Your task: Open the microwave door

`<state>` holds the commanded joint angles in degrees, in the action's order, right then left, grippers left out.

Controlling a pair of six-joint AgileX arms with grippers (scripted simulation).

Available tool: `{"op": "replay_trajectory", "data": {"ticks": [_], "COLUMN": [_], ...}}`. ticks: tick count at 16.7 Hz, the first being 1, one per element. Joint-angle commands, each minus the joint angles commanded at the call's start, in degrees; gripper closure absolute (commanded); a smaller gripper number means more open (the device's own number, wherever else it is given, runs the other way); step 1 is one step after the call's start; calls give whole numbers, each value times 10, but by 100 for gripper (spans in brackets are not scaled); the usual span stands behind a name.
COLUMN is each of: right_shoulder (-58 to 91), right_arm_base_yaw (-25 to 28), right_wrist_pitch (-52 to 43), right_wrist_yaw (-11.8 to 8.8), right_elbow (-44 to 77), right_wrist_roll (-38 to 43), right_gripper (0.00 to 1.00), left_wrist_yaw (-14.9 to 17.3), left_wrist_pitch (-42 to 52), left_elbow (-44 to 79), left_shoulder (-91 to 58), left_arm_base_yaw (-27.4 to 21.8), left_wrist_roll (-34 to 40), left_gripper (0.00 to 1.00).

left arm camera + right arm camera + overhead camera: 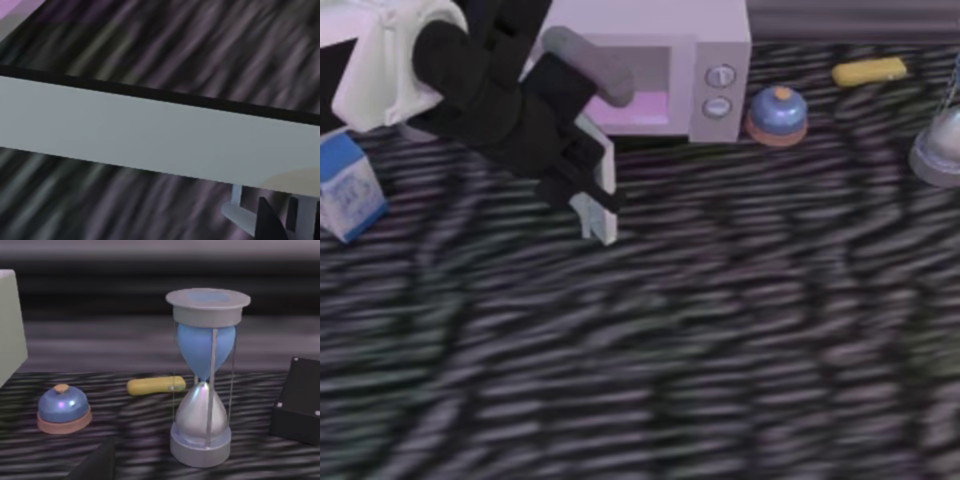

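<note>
As left pincer (605, 200) grips — microwave door (603, 190) ajar.

— What does my right wrist camera see?

— An hourglass (204, 385) standing upright on the striped tabletop (140, 440), blue upper bulb, silver lower bulb, grey caps. Behind it lies a yellow bar (156, 385), just beside its frame.

— And farther off?

— A blue bell (64, 410) on a tan base, apart from the bar. A pale corner of the microwave (11, 325) sits at one edge, a black box (299, 402) at the other.
</note>
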<state>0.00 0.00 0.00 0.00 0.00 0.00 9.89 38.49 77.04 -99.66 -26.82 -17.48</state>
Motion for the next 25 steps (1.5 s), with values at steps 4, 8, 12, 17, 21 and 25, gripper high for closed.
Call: {"op": "replay_trajectory", "data": {"ticks": [4,8,12,17,21,25], "right_shoulder": [0,0,0,0,0,0], "right_arm_base_yaw": [0,0,0,0,0,0], "right_wrist_pitch": [0,0,0,0,0,0], "right_wrist_yaw": [0,0,0,0,0,0], "right_elbow": [0,0,0,0,0,0], "right_wrist_roll": [0,0,0,0,0,0], "right_gripper": [0,0,0,0,0,0], "left_wrist_yaw": [0,4,27,50,50,50], "left_wrist_pitch": [0,0,7,21,21,21], "left_elbow": [0,-1,-7,-19,-19,-19], "left_shoulder": [0,0,13,19,19,19], "left_arm_base_yaw": [0,-2,18,38,38,38], "left_wrist_roll": [0,0,-48,-97,-97,-97], "left_gripper": [100,100,100,100,100,100]}}
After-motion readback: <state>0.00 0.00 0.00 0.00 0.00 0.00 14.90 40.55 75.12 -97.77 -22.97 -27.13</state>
